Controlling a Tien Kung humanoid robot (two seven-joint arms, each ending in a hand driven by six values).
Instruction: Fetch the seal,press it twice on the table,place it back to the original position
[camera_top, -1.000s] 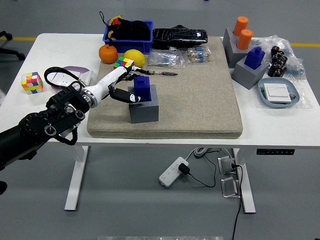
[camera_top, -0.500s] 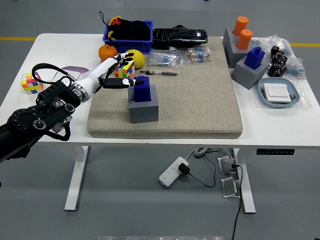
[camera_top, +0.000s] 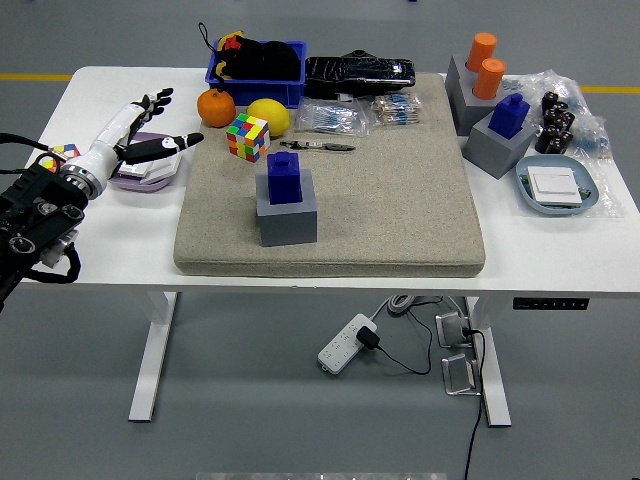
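A blue seal (camera_top: 283, 178) stands upright on a grey block (camera_top: 288, 216) at the left part of the beige mat (camera_top: 390, 190). My left hand (camera_top: 150, 125) is far to the left of it, over the table's left side above a purple-and-white object, with white fingers (camera_top: 134, 108) spread and holding nothing. Nothing touches the seal. A second blue seal (camera_top: 511, 112) sits on another grey block (camera_top: 495, 148) at the right. The right arm is out of sight.
Behind the seal lie a colourful cube (camera_top: 247, 136), an orange (camera_top: 216, 107), a lemon (camera_top: 269, 116), a blue bin (camera_top: 256, 66), a black bag (camera_top: 358, 72) and packets. Orange cylinders (camera_top: 484, 62) and a blue tray (camera_top: 555, 187) stand at the right. Another cube (camera_top: 60, 153) sits far left.
My left hand let go of the blue seal on the grey block and drew back to the left, from beside the seal to over the table's left side, fingers spreading.
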